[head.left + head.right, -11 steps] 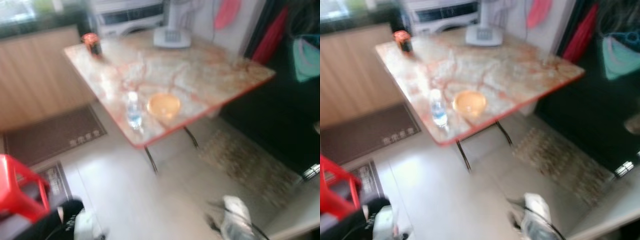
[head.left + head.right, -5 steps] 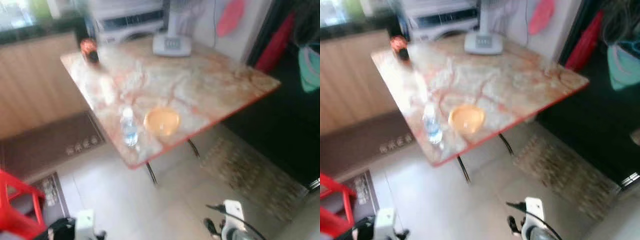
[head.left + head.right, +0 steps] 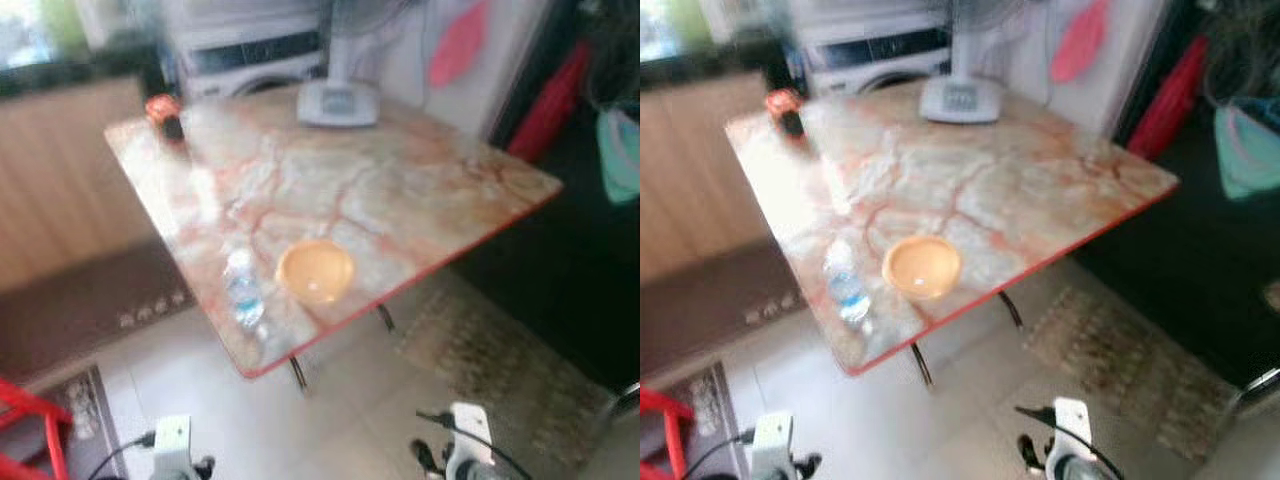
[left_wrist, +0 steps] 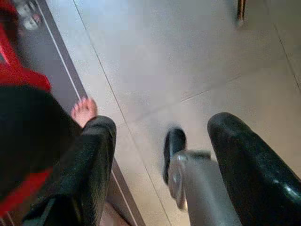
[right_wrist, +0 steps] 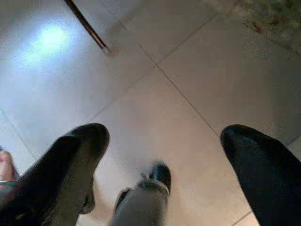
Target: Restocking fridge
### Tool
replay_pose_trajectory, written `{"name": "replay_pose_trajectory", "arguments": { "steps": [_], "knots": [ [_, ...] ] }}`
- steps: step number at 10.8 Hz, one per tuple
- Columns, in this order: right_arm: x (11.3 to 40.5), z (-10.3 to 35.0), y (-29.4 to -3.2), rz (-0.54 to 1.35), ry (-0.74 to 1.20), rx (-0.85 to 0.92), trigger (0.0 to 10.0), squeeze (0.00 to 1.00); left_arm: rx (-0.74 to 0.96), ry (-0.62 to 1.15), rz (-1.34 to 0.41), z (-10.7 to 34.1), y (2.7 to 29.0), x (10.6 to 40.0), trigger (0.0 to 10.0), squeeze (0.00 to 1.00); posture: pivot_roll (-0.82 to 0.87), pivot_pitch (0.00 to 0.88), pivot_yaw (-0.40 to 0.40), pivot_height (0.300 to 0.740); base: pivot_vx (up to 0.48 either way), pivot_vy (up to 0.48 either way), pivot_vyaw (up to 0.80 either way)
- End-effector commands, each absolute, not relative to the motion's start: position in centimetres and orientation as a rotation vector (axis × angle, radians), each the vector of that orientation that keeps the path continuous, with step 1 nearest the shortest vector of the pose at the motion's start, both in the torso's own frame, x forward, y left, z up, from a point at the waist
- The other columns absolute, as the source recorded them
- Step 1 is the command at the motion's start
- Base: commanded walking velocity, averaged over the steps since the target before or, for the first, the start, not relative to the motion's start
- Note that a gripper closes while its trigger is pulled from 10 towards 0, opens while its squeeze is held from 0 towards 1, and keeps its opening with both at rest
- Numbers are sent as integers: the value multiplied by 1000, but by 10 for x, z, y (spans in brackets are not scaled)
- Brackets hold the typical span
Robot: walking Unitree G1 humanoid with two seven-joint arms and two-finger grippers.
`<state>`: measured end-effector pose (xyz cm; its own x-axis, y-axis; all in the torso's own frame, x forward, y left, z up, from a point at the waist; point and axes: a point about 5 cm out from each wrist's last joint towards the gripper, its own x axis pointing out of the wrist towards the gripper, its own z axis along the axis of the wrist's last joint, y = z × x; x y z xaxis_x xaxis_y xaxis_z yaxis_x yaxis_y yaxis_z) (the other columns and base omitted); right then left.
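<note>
A clear water bottle [image 3: 243, 290] is seen upright near the marble table's [image 3: 400, 190] near-left edge, just left of an orange bowl [image 3: 314, 271], apparently empty. Both the left gripper [image 4: 155, 155] and right gripper [image 5: 162, 160] are held low over floor tiles, fingers spread wide, holding nothing.

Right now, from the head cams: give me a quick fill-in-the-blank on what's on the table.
1. The water bottle stands near the table edge beside an orange ____.
2. The white fan base sits at the table's ____ edge.
3. Both grippers, left gripper and right gripper, hang over the ____.

Missing: bowl; far; floor
</note>
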<state>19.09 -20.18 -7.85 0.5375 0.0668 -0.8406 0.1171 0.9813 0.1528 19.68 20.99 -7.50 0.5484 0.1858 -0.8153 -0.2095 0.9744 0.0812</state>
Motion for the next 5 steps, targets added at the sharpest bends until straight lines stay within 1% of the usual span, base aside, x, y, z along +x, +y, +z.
{"name": "replay_pose_trajectory", "arguments": {
  "steps": [1,5],
  "knots": [
    [185,-80,-211,-61,1018,195,10000,0,-33,980,232,-78,205,193,10000,0,23,0,-28,740,0,0,0],
    [186,-80,-211,-59,1018,195,10000,0,-29,982,235,-78,205,193,10000,0,23,0,-28,740,0,0,0]
  ]
}}
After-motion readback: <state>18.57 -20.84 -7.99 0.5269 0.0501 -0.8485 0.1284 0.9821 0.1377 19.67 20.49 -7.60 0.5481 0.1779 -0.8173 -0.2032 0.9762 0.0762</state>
